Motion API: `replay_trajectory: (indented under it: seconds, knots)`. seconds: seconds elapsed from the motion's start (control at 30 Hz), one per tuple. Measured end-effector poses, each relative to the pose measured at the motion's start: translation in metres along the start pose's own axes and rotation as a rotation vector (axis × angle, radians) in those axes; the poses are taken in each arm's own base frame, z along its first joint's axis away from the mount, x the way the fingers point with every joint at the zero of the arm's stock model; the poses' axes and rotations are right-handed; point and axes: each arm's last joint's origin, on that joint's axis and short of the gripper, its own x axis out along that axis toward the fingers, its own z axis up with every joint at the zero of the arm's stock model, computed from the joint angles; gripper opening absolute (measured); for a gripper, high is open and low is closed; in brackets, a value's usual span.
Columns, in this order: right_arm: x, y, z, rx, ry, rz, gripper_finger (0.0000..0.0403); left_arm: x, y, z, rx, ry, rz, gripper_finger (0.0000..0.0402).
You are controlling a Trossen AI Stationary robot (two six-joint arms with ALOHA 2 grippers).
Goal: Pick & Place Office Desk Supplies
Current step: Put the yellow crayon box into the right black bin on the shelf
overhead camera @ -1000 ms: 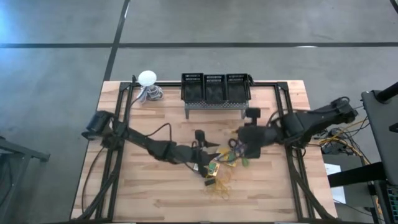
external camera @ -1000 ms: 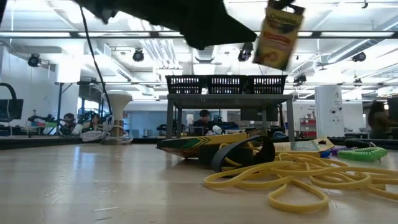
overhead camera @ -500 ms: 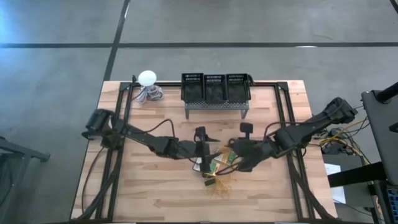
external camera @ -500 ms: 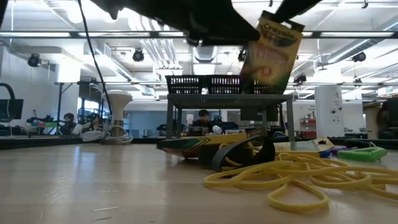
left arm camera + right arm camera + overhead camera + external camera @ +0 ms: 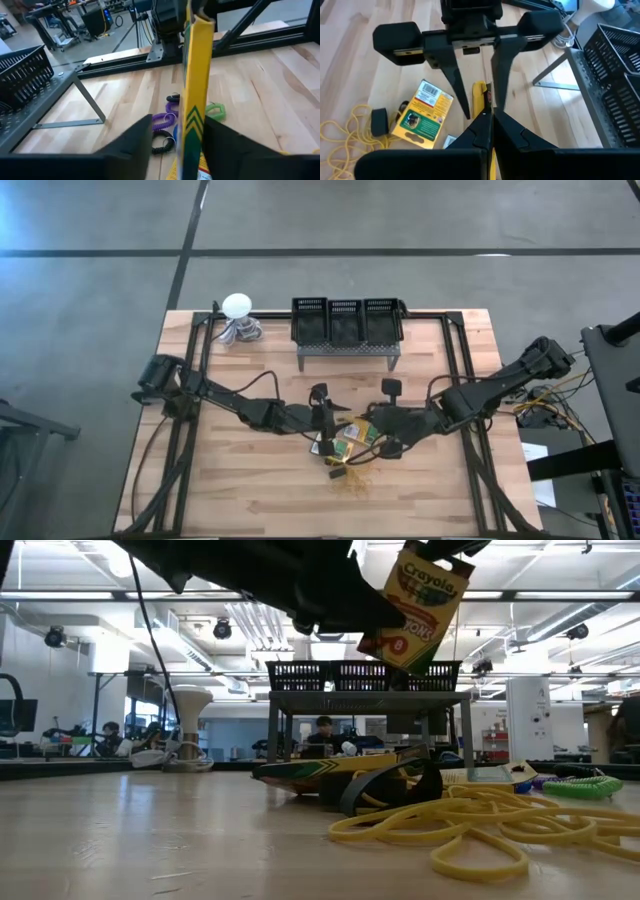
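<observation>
A flat yellow-and-green crayon box [image 5: 415,605] hangs in the air over the middle of the table, below my right gripper [image 5: 490,116], which is shut on it. My left gripper [image 5: 178,120] faces it from the table's left, open. Its fingers stand on either side of the box's narrow edge [image 5: 196,75]. A second crayon box [image 5: 422,117] lies flat on the table beneath them. Yellow rubber bands [image 5: 470,825] lie in a loose heap just nearer. A purple coil [image 5: 167,118], a green clip [image 5: 215,111] and a black ring [image 5: 162,145] lie on the wood. My right gripper pinches the crayon box between its two fingers at its upper end [image 5: 440,562], across the flat faces. It comes from the table's right and from above. The box is lifted clear and hangs tilted below the fingers. Whether my left gripper's fingers touch the box, I cannot tell.
The grey perforated stand with its black baskets [image 5: 345,330] stands toward the far edge, behind both grippers. The white ball-shaped object [image 5: 237,305] with its cord sits at the far left corner. Bare wood lies to the left and along the near edge [image 5: 250,500].
My right gripper has carried the crayon box toward the table's left and near edge, toward my left gripper. The box has come in between the left gripper's open fingers. It has tipped further over and stayed clear of the table.
</observation>
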Motion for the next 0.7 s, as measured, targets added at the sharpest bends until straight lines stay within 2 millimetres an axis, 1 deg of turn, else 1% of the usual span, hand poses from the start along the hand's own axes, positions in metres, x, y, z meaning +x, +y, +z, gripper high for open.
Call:
replay_trajectory:
  seconds: [0.17, 0.23, 0.3, 0.37, 0.47, 0.53, 0.6, 0.7]
  knots:
    - [0.003, 0.001, -0.004, -0.003, 0.000, 0.000, 0.0008, 0.000, 0.000, -0.001, 0.003, 0.005, -0.001, 0.0057]
    - [0.003, 0.001, -0.003, 0.003, -0.010, 0.000, 0.0008, 0.000, 0.000, -0.001, 0.004, 0.009, -0.010, 0.0027]
    - [0.003, 0.002, -0.001, -0.009, -0.022, 0.010, 0.0011, 0.000, -0.001, -0.001, 0.005, 0.008, -0.024, 0.0026]
    - [-0.002, 0.000, 0.004, -0.014, -0.028, 0.030, 0.0021, 0.000, -0.001, -0.001, 0.005, 0.011, -0.026, 0.0027]
    - [-0.019, -0.007, 0.016, 0.003, -0.053, 0.065, 0.0049, 0.000, -0.001, -0.002, -0.014, 0.014, -0.025, 0.0034]
    - [-0.032, -0.013, 0.019, 0.002, -0.030, 0.061, 0.0070, 0.000, -0.001, -0.002, -0.021, 0.014, -0.026, 0.0035]
    - [-0.041, -0.020, 0.015, 0.016, 0.024, 0.013, 0.0090, 0.000, -0.002, -0.002, -0.028, 0.015, -0.028, 0.0034]
    - [-0.051, -0.030, -0.004, 0.067, 0.104, -0.096, 0.0116, 0.000, -0.003, -0.002, -0.039, 0.012, -0.061, 0.0033]
